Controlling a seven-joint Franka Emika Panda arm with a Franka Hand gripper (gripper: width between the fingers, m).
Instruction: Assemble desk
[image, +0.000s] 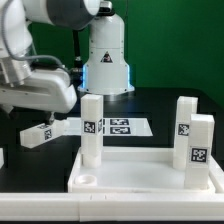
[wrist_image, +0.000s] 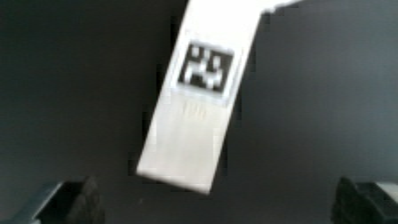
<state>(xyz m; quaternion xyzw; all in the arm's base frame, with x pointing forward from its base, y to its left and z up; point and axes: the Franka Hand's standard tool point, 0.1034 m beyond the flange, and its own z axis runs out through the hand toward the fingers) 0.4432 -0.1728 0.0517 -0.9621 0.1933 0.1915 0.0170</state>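
Loose leg lined up for pickup, jaws spread and empty.

In the wrist view the gripper is seen with its fingertips wide apart, nothing held, and the tagged leg lying flat just ahead of them. In the exterior view this leg lies under the arm, at about 10 o'clock from the panel. Three legs are already stood in the panel, and the corner hole at its 7 o'clock looks unfilled. The grasp is best made by first turning the jaws square to the leg's long sides. They should be closed near the middle, so that the leg can be tipped upright without slipping.
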